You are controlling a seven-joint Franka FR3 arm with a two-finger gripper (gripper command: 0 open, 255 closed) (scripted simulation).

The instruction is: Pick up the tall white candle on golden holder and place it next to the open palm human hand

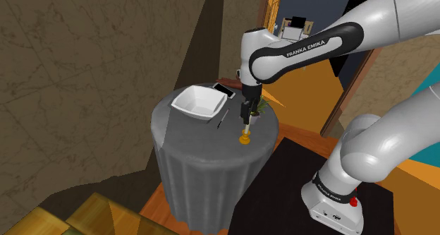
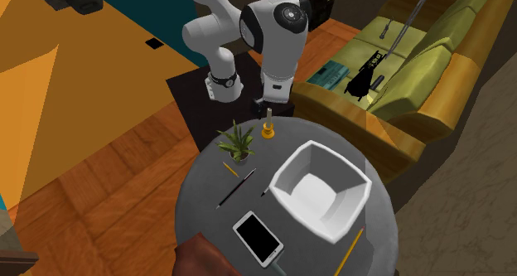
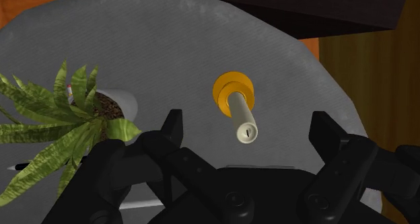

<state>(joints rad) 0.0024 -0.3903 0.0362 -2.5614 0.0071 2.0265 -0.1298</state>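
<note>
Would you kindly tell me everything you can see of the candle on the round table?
The candle is a slim, cream-white stick with a small dark wick at its top. It stands upright in a round golden holder with a stepped base, which rests on the grey round table near the edge closest to the robot's stand, a little apart from the potted plant. The gripper hangs above it, open, one finger on each side, and neither touches it.

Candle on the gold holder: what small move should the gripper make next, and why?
Probably a short straight descent. The gripper hangs over the candle, which stands upright in its holder, centred between the open fingers with neither touching it.
</note>
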